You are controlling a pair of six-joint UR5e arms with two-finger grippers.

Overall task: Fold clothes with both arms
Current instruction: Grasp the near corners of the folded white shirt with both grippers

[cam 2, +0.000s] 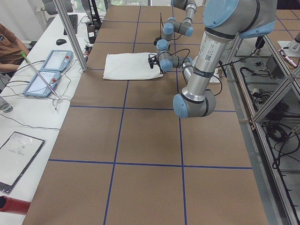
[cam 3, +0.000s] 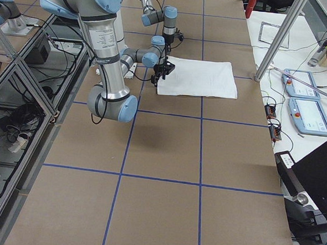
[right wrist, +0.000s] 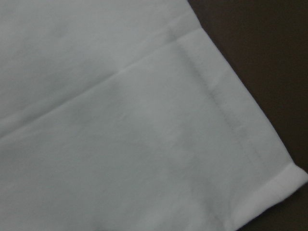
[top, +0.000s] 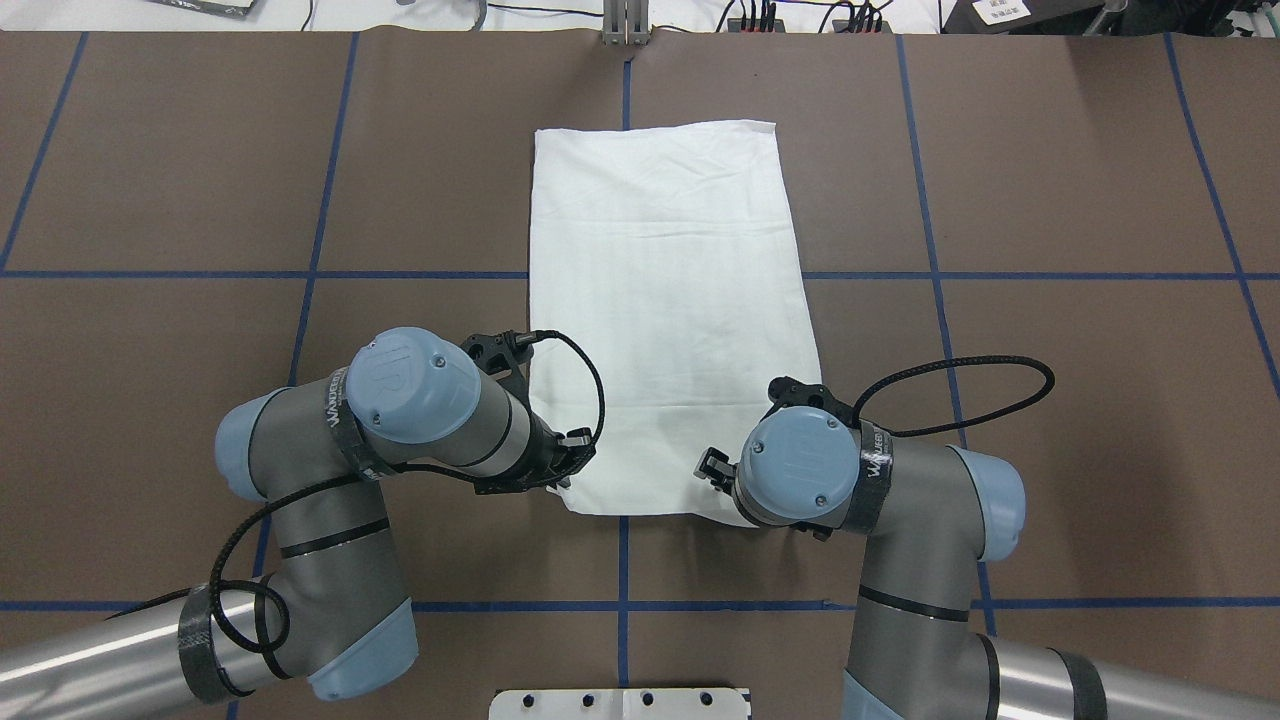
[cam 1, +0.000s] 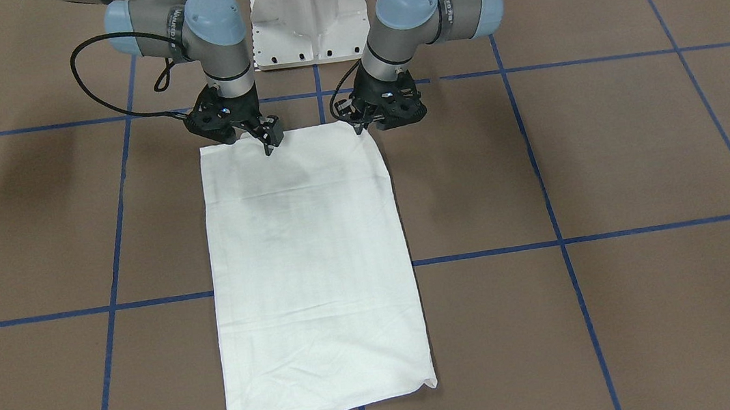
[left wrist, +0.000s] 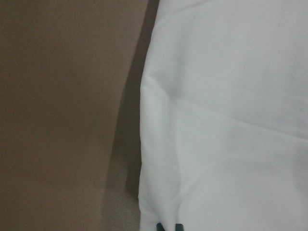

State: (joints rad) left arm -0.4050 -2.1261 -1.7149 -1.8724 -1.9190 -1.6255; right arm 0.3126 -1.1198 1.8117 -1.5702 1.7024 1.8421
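Along the lower edge of the overhead frame stood the white pedestal base [top: 620,703]. From either side of it the left arm [top: 300,470] entered at lower left and the right arm [top: 900,500] at lower right, both elbowed inward. This bend put each wrist over one corner of the cloth's nearest short edge. In the front-facing frame the right gripper [cam 1: 269,143] pointed down onto the cloth just inside its upper-left corner. The left gripper [cam 1: 359,123] sat at the upper-right corner, on the very margin.

The left pair of jaws was nearly closed, most likely pinching fabric, and the right pair was spread wide. The left wrist frame showed only two dark fingertips [left wrist: 166,226] close together at its bottom edge, against the cloth's border. The right wrist frame showed no fingers, only the stitched hem [right wrist: 226,115] running to a corner at lower right.

Beyond the grippers the cloth [top: 670,300] lay flat on the brown table [top: 1050,350]. It filled the centre of the overhead frame as a long, lightly creased rectangle reaching nearly to the table's top edge, slightly askew to the blue tape lines [top: 150,272]. No sleeves, collar or print were in sight.

The paired stations at matching corners suggested a shared lift. Both corners would probably be raised level and carried toward the far short edge, halving the length. Uneven height or timing would likely skew the fold.
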